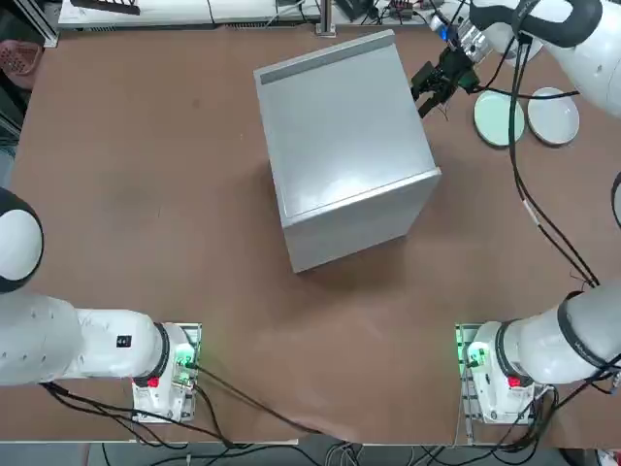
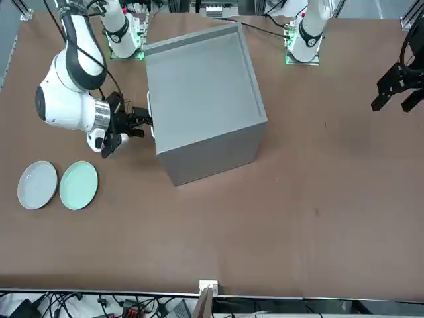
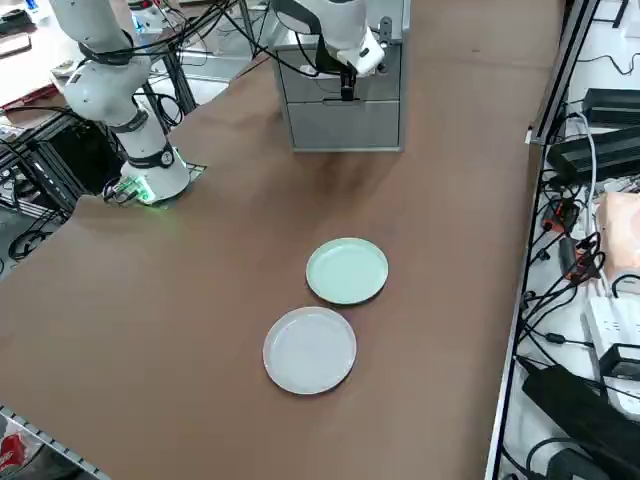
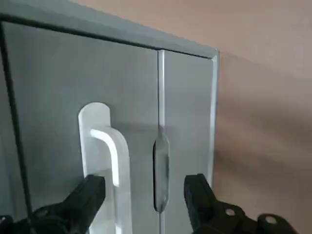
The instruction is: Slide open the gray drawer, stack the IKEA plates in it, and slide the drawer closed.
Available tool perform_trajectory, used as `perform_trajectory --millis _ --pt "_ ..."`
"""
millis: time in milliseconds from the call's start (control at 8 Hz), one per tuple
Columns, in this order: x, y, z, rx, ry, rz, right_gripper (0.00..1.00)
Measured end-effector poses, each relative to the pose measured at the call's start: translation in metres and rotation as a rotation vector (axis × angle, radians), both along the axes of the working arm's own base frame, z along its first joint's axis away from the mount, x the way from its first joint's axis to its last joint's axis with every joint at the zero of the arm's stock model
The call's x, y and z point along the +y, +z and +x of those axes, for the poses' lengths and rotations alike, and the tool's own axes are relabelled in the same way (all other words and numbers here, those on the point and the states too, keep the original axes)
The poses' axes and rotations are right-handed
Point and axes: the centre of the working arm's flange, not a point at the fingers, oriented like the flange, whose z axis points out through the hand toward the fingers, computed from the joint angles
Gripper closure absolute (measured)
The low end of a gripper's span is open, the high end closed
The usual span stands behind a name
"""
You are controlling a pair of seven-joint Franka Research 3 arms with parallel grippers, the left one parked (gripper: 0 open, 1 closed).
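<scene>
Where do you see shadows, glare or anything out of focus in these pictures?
Top view: a soft pale sheen on the gray drawer's top, a dim shadow beside it on the table; right wrist view: a bright highlight along the white handle, darker shading on the tabletop, the right gripper's fingers dark and low in detail.

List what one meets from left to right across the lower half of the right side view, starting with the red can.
Red can → gray-white plate → green plate → black power adapter
</scene>
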Motion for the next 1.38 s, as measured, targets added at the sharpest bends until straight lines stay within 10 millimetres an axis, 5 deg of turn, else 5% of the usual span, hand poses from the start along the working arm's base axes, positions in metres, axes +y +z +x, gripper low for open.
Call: perform_trajectory --millis 1000,1375 --pt "-0.006 -0.015 0.000 -0.012 0.056 0.004 0.00" --pt "-0.061 -0.019 0.010 -0.055 0.094 -0.005 0.00"
